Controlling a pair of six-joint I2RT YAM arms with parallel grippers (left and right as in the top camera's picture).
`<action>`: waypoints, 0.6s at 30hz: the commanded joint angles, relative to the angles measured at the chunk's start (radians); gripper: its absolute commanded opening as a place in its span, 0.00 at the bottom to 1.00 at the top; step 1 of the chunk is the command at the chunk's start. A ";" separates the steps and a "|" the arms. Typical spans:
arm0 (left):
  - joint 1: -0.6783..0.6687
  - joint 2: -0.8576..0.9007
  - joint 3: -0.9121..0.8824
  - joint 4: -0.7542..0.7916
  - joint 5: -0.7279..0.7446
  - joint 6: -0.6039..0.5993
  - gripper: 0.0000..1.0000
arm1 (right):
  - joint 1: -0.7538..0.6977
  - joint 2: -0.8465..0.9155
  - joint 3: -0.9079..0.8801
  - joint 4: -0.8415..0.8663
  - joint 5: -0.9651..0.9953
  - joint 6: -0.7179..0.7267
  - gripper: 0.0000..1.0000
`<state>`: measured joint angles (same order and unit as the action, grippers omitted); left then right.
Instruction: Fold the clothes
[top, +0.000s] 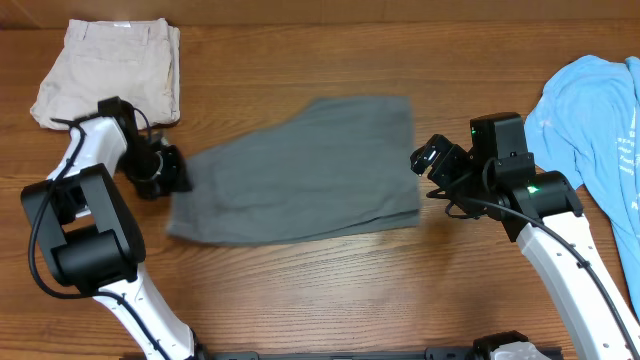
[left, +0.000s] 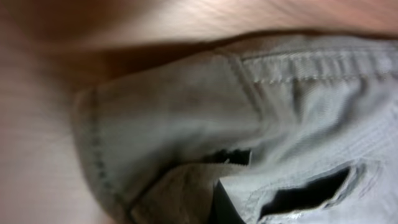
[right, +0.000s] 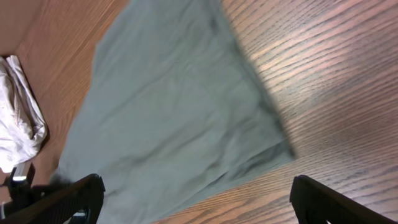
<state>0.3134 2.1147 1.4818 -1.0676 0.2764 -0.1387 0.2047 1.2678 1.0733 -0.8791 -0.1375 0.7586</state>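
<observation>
Grey shorts spread on tabletop.
Left jaws closed on its edge; right jaws spread wide, empty, near opposite edge.

Robot lab bench — left arm, right arm, wood-grain table.

The left arm and right arm share white links, boxy black joints and thin black cables.

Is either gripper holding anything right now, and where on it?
The left gripper is shut on the grey shorts at the end nearest it, by a stitched band. The right gripper is open beside their other end, holding nothing.
</observation>
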 joint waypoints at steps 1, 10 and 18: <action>0.013 0.029 0.166 -0.121 -0.479 -0.191 0.04 | 0.003 0.001 0.006 -0.003 0.036 -0.008 1.00; -0.003 0.029 0.526 -0.362 -0.518 -0.203 0.04 | 0.003 0.002 0.006 -0.006 0.048 -0.008 1.00; -0.089 0.029 0.718 -0.518 -0.428 -0.224 0.04 | 0.003 0.023 0.005 0.006 0.051 -0.007 1.00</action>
<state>0.2726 2.1452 2.1357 -1.5585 -0.1951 -0.3359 0.2047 1.2739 1.0733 -0.8818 -0.0990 0.7582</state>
